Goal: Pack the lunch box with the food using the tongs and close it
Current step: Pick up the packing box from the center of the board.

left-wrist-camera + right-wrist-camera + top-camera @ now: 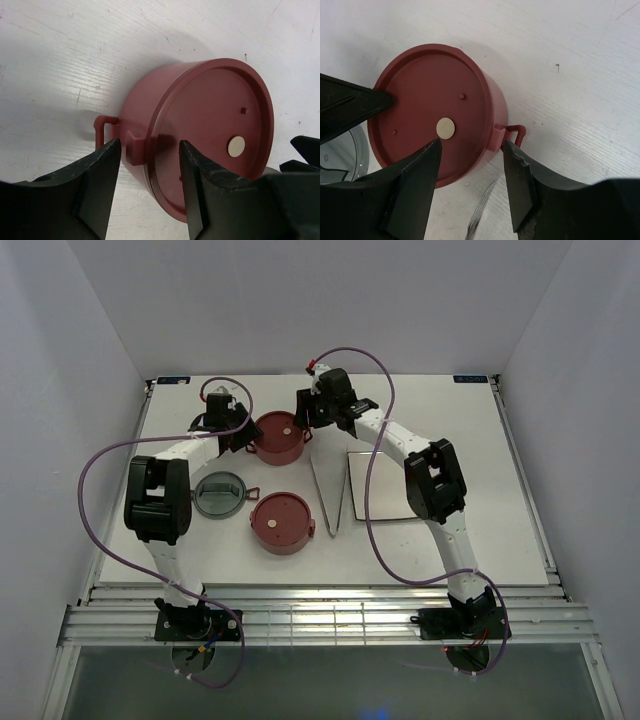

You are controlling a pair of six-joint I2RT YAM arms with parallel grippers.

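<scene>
The lunch box stands in parts. A dusty-red bowl (280,435) with its flat lid on sits at the far middle, and a second lidded bowl (283,522) is nearer. The grey top cover (221,493) lies to the left. My left gripper (243,432) is open at the far bowl's left side, its jaws astride the lid edge (150,150) beside a clasp bracket (134,147). My right gripper (312,420) is open at the bowl's right side (472,147), one finger over the lid, the other by the clasp loop (516,134). The silver tongs (328,495) lie on the table. The food is hidden.
A silver square plate (385,485) lies right of the tongs. The tongs' tip (481,215) shows just below the far bowl. The table's back edge and the white walls are close behind both grippers.
</scene>
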